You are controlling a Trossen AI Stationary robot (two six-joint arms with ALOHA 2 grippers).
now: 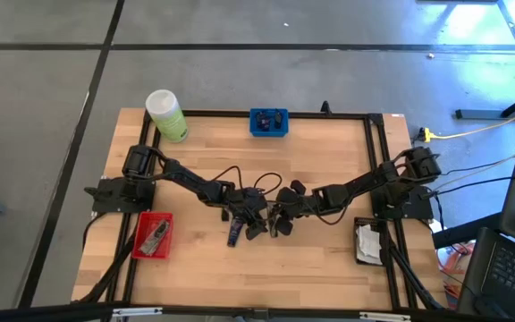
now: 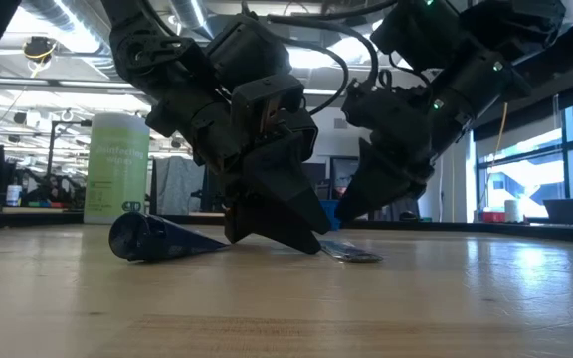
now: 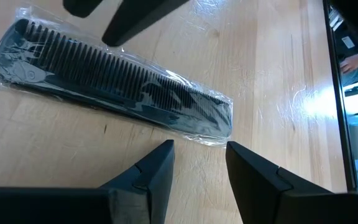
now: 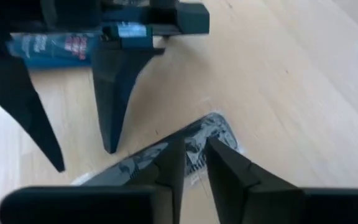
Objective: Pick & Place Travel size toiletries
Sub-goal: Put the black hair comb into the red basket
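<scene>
- Where my two arms meet at the middle of the pale, fine-grained wooden table [image 1: 329,161], both claws point down at one clear packet [image 3: 117,87].
- The packet is thin, crinkled, glossy film. It lies flat on the wood and holds a single long black comb with a row of fine, even teeth.
- My left claw [image 3: 199,149] hangs just above the table beside one end of the packet. Its two matte, dark, wedge-shaped fingers are spread with bare wood between them, and they pinch nothing.
- My right claw [image 4: 194,142] sits over the packet's other end. Its fingers are only narrowly parted and the film shows in the slit; I cannot tell whether they touch it.
- One dark navy tube [image 1: 234,234] lies on its side close by my left claw, round at one end and tapering flat at the other, with small print on it.
- I count three small trays along the table's edges: a red tray [image 1: 141,241] holding slim grey pieces, a blue tray [image 1: 255,123] with dark bits inside, and a black tray [image 1: 358,224] with flat white sachets [image 1: 367,243].
- One tall, light-green bottle [image 1: 166,114] with a white cap stands upright at a far corner.
</scene>
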